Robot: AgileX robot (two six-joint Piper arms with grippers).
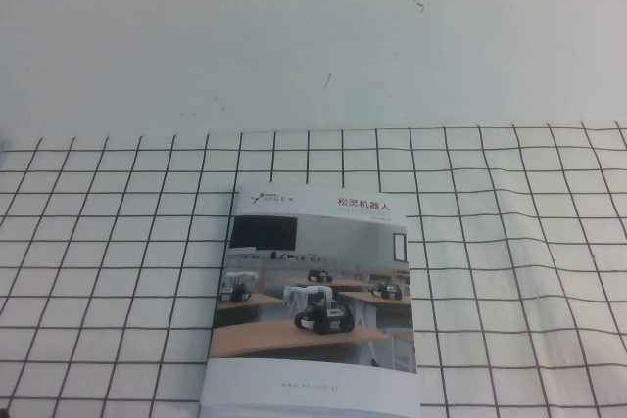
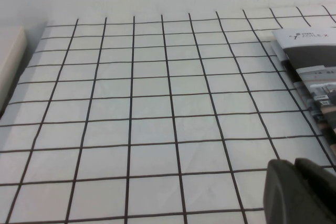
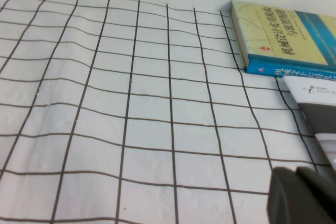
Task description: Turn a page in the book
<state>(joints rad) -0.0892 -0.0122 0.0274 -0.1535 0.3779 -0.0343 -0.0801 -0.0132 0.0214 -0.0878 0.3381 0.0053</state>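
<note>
One closed book (image 1: 315, 291) lies on cloth (image 1: 108, 271); left pincer (image 2: 302, 192) and right pincer (image 3: 304, 195) raised beside it, grip unclear.

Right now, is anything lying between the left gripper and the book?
No. In the left wrist view only bare checked cloth lies between the left gripper and the closed book. The right gripper likewise sits near the book.

Thin glossy white booklet (image 1: 313, 305), closed, lying flat on grid cloth, near edge cut off by frame; front cover leaf w/ classroom-robot photo (image 1: 315, 291) facing up, Chinese title top right.
</note>
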